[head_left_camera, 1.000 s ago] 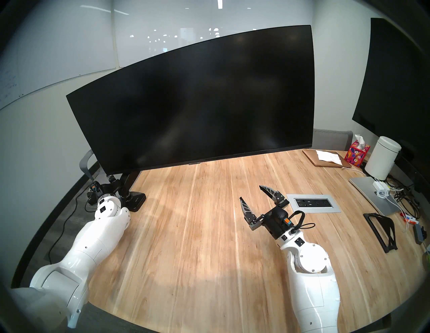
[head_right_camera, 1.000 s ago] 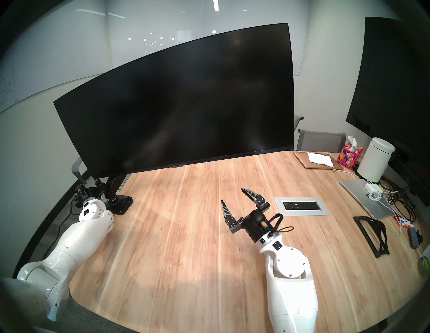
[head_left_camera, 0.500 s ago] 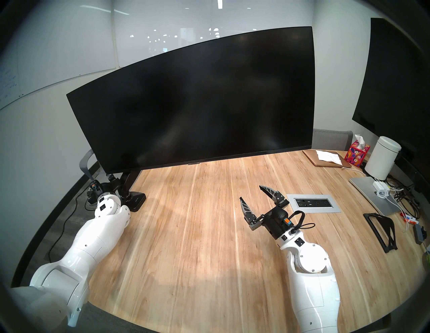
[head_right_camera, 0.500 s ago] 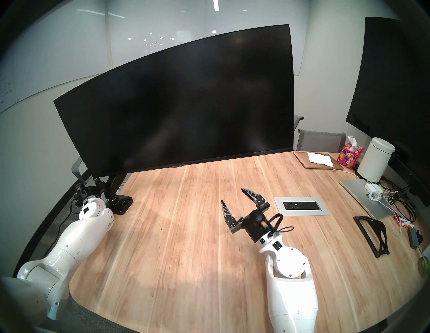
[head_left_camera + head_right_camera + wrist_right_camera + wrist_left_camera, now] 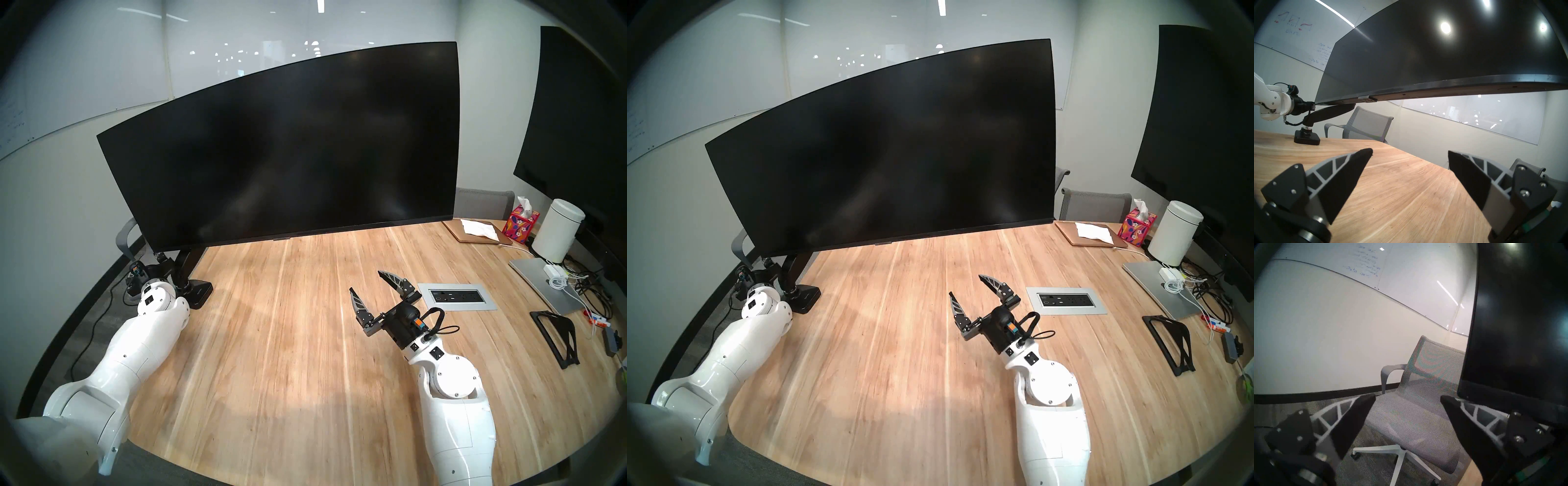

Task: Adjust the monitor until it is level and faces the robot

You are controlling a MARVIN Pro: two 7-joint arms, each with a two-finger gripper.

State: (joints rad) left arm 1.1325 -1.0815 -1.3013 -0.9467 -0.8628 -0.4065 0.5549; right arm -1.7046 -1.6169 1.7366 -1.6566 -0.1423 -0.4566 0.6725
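Both ribbed grippers, left gripper (image 5: 1407, 398) and right gripper (image 5: 368, 283), gape beside glossy curved monitor (image 5: 281, 149).

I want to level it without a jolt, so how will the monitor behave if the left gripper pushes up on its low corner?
The monitor probably pivots on its arm rather than lifting. Being wide, it may swing. Its glossy face likely slips against fingers.

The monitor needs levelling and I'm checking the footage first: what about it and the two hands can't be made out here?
- Left hand: the monitor hides its fingertips in both head views; the left wrist view shows open fingers but not clearly whether one touches the screen's corner.
- Monitor's back and its mount on the arm: hidden by the screen in every view.
- Right hand: open, nothing hidden.
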